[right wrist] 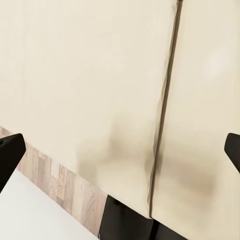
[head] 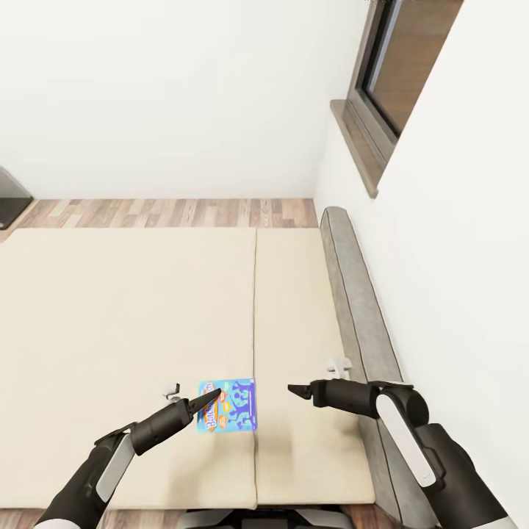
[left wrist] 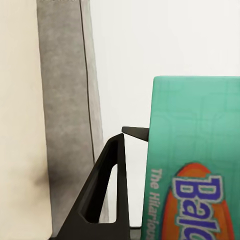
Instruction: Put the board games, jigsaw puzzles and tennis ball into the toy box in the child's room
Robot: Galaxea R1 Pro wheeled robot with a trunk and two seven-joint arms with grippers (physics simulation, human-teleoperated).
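A blue board game point(head: 229, 405) with cartoon figures on its lid hangs low over the beige mattress of the bed point(head: 125, 316), near the front edge. My left gripper point(head: 213, 397) is shut on its left corner. In the left wrist view the same board game point(left wrist: 197, 160) shows a teal face with blue lettering on an orange oval, set against the white wall and off the mattress, beside one dark finger point(left wrist: 114, 190). My right gripper point(head: 294, 390) hovers to the right of the game, open and empty. Its fingers point(right wrist: 10, 150) stand wide apart over the mattress seam.
A low grey headboard point(head: 354, 294) runs along the white wall on the right, under a dark-framed window point(head: 400, 73). A strip of wood-plank floor point(head: 169, 213) lies beyond the bed. A dark object point(head: 10, 197) sits at the far left edge.
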